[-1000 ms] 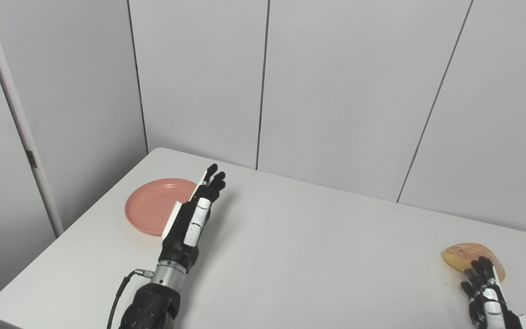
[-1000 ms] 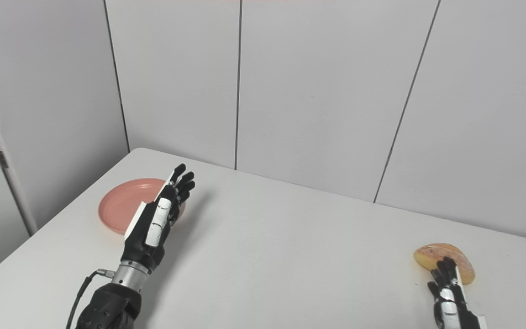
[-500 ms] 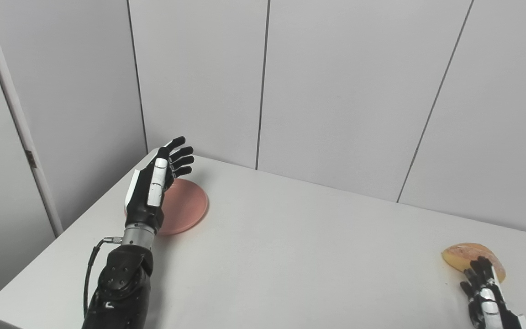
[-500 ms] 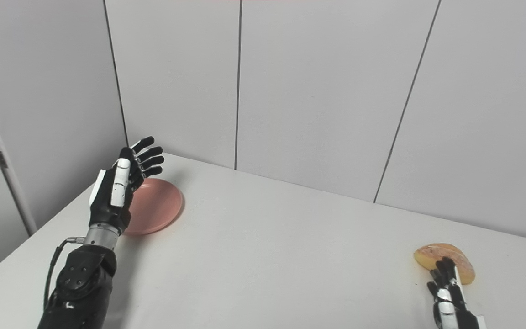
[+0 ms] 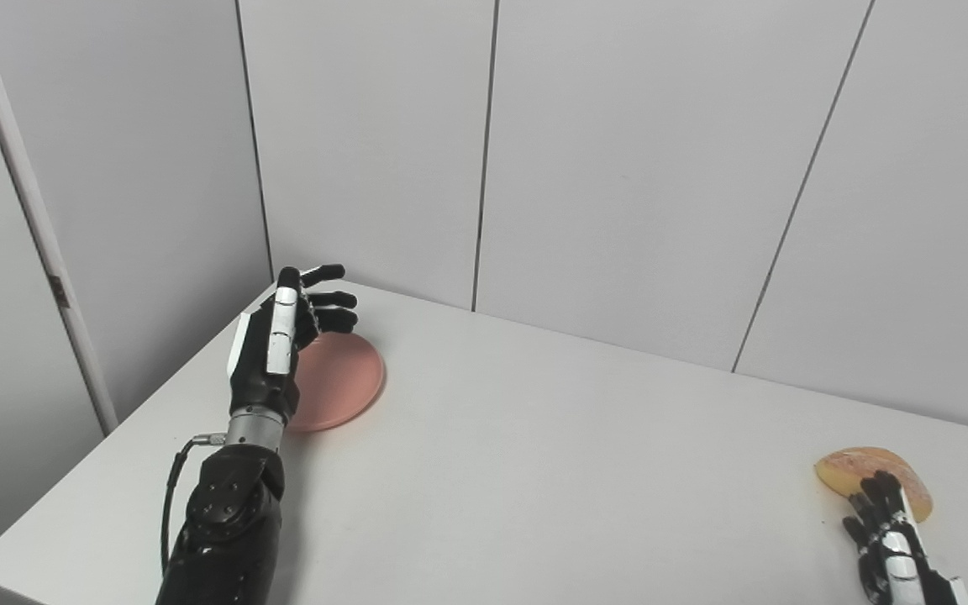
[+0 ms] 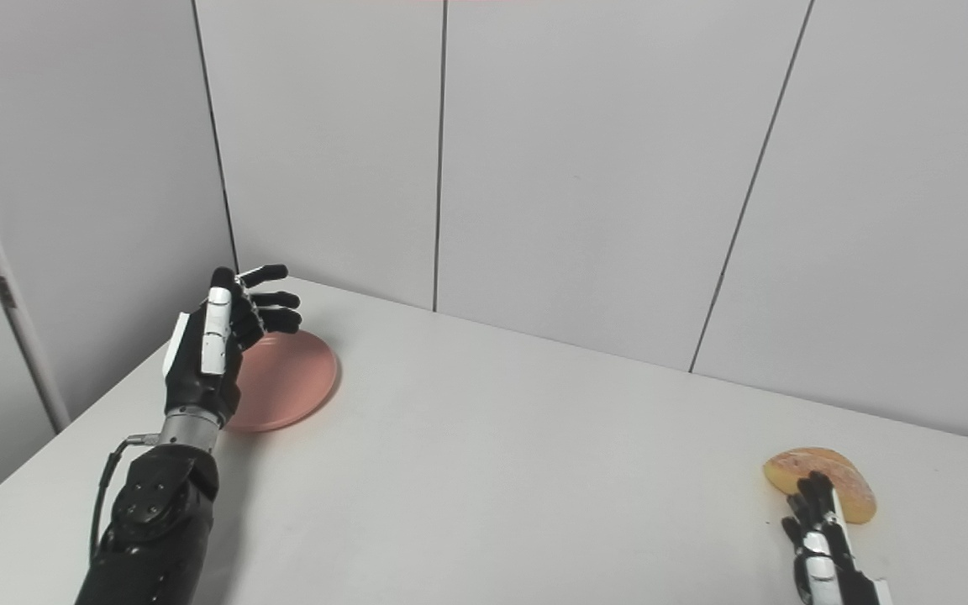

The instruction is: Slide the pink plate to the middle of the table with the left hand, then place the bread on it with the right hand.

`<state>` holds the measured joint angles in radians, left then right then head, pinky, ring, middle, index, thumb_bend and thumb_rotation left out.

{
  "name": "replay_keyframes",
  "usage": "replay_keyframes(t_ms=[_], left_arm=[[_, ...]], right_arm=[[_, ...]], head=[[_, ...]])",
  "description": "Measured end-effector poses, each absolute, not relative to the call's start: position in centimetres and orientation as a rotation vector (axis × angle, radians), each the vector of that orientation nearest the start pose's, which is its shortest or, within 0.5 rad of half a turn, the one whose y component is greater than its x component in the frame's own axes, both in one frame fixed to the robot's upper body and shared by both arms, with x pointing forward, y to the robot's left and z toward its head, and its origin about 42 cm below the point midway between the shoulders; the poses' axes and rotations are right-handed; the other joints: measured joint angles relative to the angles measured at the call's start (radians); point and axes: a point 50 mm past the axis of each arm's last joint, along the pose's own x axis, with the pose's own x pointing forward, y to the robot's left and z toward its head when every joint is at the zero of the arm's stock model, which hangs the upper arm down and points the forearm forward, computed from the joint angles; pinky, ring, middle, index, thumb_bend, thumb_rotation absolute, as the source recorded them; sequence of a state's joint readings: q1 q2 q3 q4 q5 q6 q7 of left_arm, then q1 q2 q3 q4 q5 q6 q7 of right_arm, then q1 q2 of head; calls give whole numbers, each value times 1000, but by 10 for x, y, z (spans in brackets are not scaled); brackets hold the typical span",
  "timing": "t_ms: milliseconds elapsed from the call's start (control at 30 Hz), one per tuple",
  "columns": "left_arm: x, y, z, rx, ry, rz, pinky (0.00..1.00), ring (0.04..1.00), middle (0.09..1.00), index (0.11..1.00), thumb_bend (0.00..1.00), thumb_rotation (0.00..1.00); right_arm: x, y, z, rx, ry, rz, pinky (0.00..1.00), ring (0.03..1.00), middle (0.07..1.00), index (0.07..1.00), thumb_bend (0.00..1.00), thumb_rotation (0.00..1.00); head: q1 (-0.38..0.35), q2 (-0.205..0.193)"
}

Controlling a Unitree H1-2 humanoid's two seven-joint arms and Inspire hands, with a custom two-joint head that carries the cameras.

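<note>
The white tabletop [image 5: 534,470] is filling the lower part of both views, with pale wall panels [image 5: 618,168] standing behind it. The pink plate [image 5: 341,382] is lying flat at the far left corner, just to the right of the left hand [image 5: 270,353] and partly hidden behind it; the plate is sitting well short of the tabletop's middle, so the slide is not yet done. The left hand is hovering edge-on beside the plate's left rim, released, its fingers [image 5: 328,298] spread and curling over the far part of the plate, holding nothing; whether any fingertip is touching the rim cannot be told. The bread [image 6: 820,483], a golden half-round slice, is lying just beyond the right hand [image 6: 820,550] at the near right corner. That hand is resting low with its fingers reaching toward the crust; whether it is released or clenched cannot be told.

The plate is looking light, stiff and smooth, probably plastic, so it is likely gliding easily on this surface; pushing low against its left rim should be steering it without tipping it. The bread is looking soft and light, best taken gently across its flat faces or crust edge so that it is not being crushed.
</note>
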<state>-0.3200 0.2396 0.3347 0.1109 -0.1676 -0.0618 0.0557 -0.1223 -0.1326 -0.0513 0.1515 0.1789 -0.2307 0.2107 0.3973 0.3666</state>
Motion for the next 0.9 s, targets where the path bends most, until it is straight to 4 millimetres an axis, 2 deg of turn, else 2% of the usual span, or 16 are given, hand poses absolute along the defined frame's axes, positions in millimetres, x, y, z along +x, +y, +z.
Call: replay_keyframes(t_ms=[233, 467, 900], left_arm=[[387, 395, 213, 68, -329, 408, 563, 556, 577, 633, 755, 1000], [391, 417, 219, 107, -327, 428, 587, 576, 588, 649, 724, 1000], [407, 440, 200, 123, -249, 448, 594, 587, 605, 667, 756, 1000]], right_arm=[[321, -255, 111, 25, -211, 167, 1000, 1000, 1000, 1000, 549, 949], [321, -255, 111, 24, -212, 168, 1000, 1000, 1000, 1000, 542, 951], [321, -255, 111, 29, -213, 175, 1000, 1000, 1000, 1000, 573, 936]], head=[[8, 2], [12, 3], [18, 12]])
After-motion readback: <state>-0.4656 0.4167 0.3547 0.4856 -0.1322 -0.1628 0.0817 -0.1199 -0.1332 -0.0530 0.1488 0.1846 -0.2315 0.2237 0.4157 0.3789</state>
